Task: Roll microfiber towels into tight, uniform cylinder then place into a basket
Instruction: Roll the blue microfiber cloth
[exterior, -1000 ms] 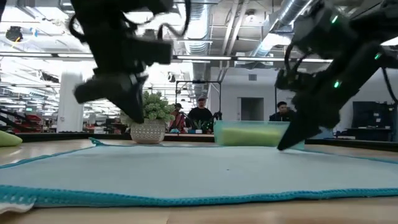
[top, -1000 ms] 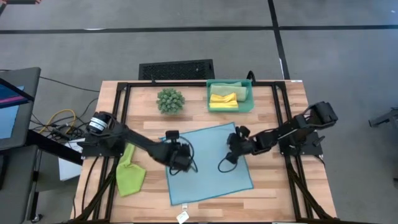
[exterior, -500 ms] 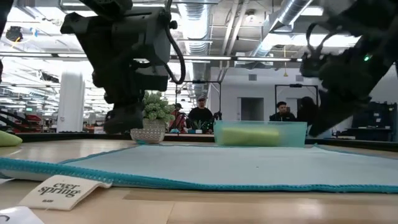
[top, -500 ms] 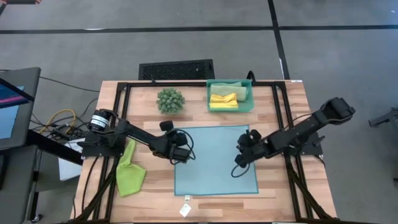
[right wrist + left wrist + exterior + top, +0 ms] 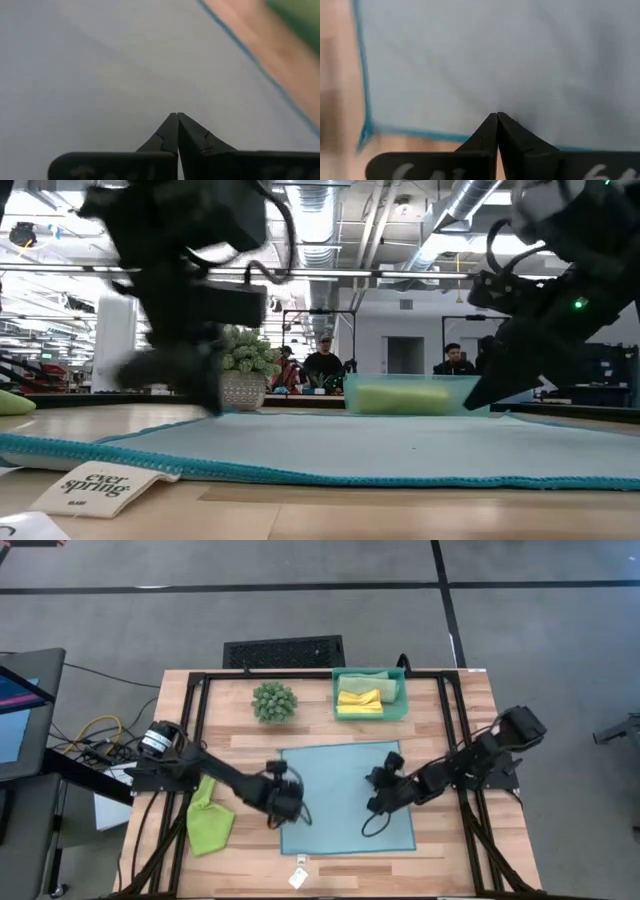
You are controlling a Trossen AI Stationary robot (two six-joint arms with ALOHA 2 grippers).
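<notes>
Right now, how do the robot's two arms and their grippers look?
Both arms are black and slim, built of jointed segments. The left arm has a silver-and-black round joint near its base. Black cables loop beside the left gripper and the right gripper. Each gripper has two dark pointed fingers.
</notes>
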